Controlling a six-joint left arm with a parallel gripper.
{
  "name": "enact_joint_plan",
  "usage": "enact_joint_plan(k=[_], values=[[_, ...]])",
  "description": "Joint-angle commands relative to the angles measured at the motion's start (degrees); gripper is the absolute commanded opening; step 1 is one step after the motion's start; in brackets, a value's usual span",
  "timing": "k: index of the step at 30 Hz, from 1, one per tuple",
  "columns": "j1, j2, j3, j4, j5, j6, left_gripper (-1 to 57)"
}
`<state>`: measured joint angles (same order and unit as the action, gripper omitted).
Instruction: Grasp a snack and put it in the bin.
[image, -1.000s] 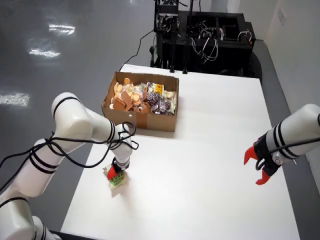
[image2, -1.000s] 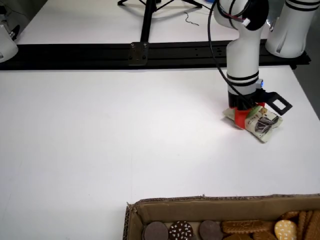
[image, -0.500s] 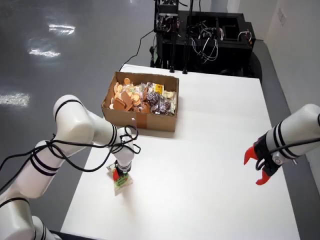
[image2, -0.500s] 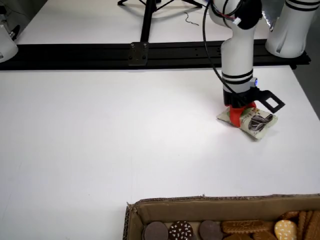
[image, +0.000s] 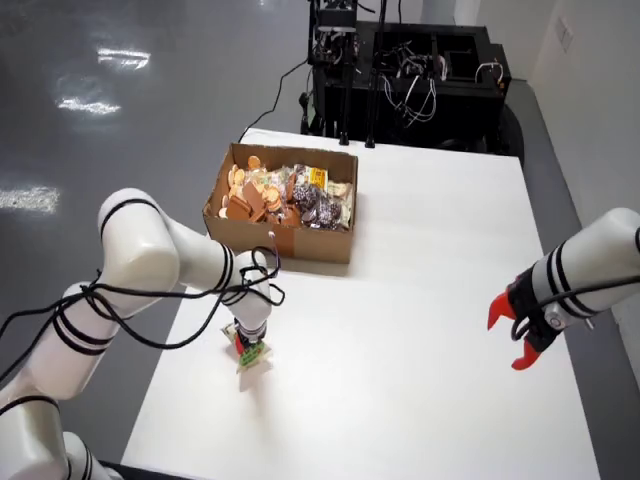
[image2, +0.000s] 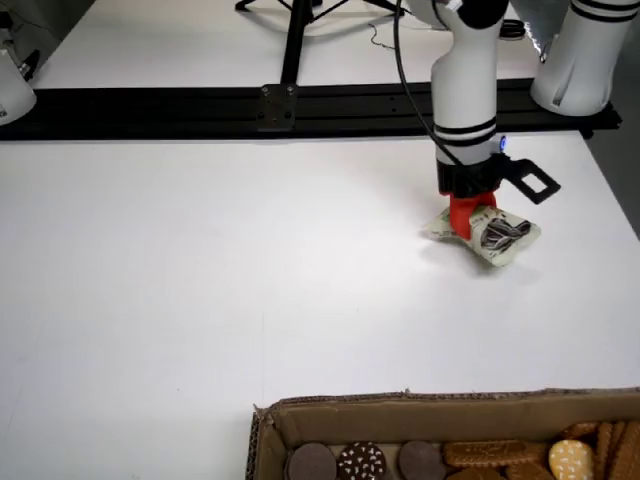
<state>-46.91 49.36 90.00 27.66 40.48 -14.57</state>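
A small pale snack packet (image2: 488, 234) with dark print lies tilted on the white surface; the open cardboard bin (image: 300, 243), full of biscuits and packets, stands well apart

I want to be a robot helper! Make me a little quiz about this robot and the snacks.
1. True or false: the claw is down on the snack packet on the white table.
2. Where are the round cookies? A) in the cardboard box B) scattered on the floor C) stacked on the table
3. Fill in: the other arm's idle claw has fingers coloured ____.

Key: 1 true; 2 A; 3 red.
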Motion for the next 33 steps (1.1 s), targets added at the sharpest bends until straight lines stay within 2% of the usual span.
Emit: enact_joint_plan(k=[1,12,20,26,33], values=[[-0.24,-1.70,-0.06,0.08,1.14,0.04,15.4],[-3.34,-4.87,-0.19,0.09,2.68,0.30,7.0],[-5.15,-11.80,-0.27,0.03,2.67,-0.47,1.6],[-5.58,-17.60,-0.39,0.15,2.73,-0.36,0.2],[-6.11,-21.12,-0.72,0.61,2.36,1.07,-0.3]])
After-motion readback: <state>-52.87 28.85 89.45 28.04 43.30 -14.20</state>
